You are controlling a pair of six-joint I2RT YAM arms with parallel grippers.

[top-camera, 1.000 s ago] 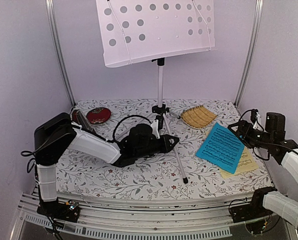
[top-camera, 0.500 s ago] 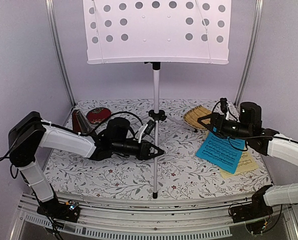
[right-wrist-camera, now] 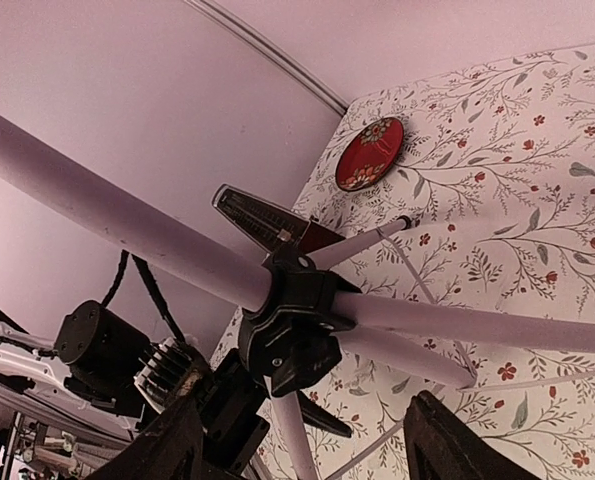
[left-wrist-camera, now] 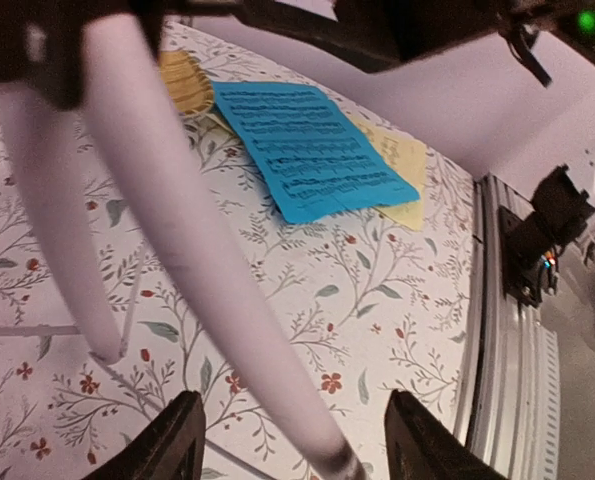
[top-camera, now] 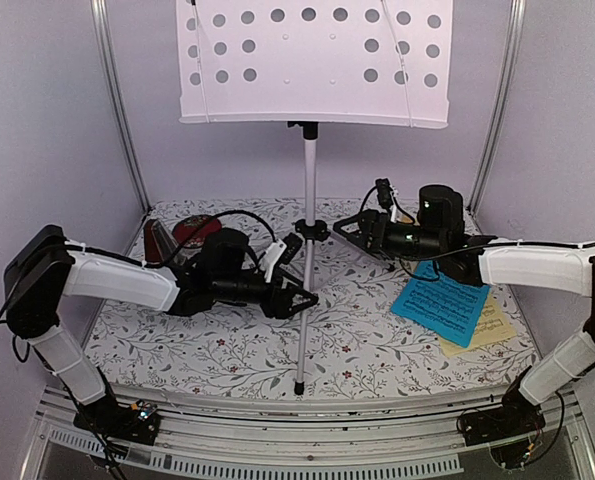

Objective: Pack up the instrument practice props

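music stand [top-camera: 308,190]: stood upright on its tripod at mid-table, with the perforated desk [top-camera: 312,60] raised high above both arms.
tripod hub [right-wrist-camera: 292,335]: seen close from the right wrist — the legs are splayed from it down onto the floral cloth [top-camera: 377,350].
left gripper [left-wrist-camera: 294,420]: held low at the near leg [left-wrist-camera: 207,280] of the stand. The fingers are spread apart with the leg passing between them, a gap is seen on either side, and nothing is gripped.
right gripper [right-wrist-camera: 307,415]: reached in from the right at hub height, just beside the pole. Its jaws are parted and nothing is held.
metronome [right-wrist-camera: 272,228]: placed at the far left of the table, behind the left arm, just beside a red round dish [right-wrist-camera: 369,153].
blue sheet [top-camera: 440,300]: laid flat at the right, overlapping the yellow sheet [top-camera: 495,325] — only the near-right part of the latter is left showing.
woven mat [left-wrist-camera: 182,85]: seen from the left wrist just beyond the far corner of the blue sheet. From above it is hidden by the right arm.
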